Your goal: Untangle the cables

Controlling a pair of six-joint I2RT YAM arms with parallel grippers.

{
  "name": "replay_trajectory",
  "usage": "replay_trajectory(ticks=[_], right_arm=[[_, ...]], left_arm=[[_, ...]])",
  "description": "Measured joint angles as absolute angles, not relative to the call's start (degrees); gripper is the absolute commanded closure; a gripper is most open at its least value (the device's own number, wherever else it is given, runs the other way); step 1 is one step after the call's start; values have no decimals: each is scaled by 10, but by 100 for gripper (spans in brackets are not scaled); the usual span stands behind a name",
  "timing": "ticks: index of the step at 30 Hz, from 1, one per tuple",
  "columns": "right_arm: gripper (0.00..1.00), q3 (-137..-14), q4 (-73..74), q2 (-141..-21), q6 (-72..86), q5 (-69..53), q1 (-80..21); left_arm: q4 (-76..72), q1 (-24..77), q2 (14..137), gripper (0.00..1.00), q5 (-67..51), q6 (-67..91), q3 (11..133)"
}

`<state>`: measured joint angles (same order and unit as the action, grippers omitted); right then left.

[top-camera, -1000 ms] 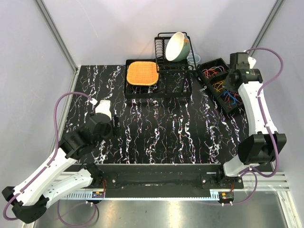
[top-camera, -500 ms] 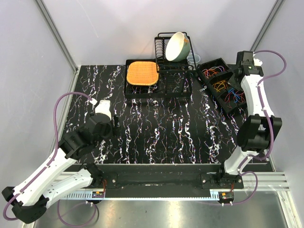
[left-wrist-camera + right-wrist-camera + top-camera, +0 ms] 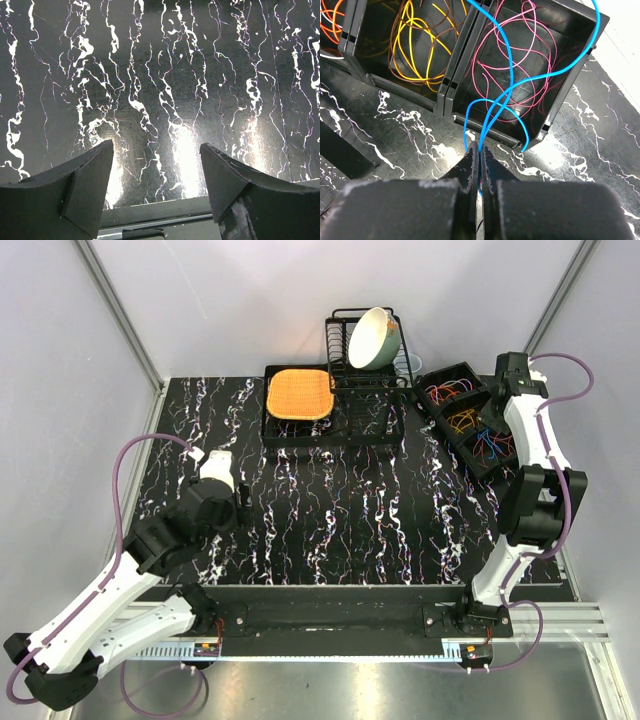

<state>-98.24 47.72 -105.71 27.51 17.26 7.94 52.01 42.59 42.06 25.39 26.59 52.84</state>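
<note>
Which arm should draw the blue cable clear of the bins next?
Right, I'd say. The right tool is shut on the blue cable just outside the bins, and the cable's strands cross the nearest compartment. The left tool is open above bare table, far from the bins.

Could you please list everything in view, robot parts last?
table: one, black-and-white marbled, underneath all
dish rack: one, black, far middle
bowl: one, pale green, in the rack
mat: one, orange, left of rack
divided box: one, black, far right
blue cable: perhaps one, from box to right hand
pink cables: several, end compartment
yellow cables: several, next compartment
left hand: one, black, open over table
right hand: one, black, shut on blue cable
</note>
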Motion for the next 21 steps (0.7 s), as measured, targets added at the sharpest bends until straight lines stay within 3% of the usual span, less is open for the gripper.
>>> replay_trajectory(ticks=[5, 6, 8, 9, 10, 12, 21], right_arm=[[99, -983, 476, -1060, 278, 173, 82], [76, -983, 476, -1060, 279, 173, 83], [44, -985, 475, -1062, 285, 172, 86], [21, -986, 475, -1063, 288, 170, 88], [16, -988, 474, -1063, 290, 170, 89], [10, -990, 472, -1065, 293, 170, 92], [10, -992, 469, -1065, 294, 169, 95]], left_arm=[[520, 426, 421, 27, 254, 266, 528], [520, 426, 421, 27, 254, 266, 528], [520, 426, 421, 27, 254, 266, 528], [520, 426, 421, 27, 254, 266, 528], [520, 426, 421, 27, 254, 266, 528], [520, 426, 421, 27, 254, 266, 528], [520, 426, 421, 27, 255, 266, 528]])
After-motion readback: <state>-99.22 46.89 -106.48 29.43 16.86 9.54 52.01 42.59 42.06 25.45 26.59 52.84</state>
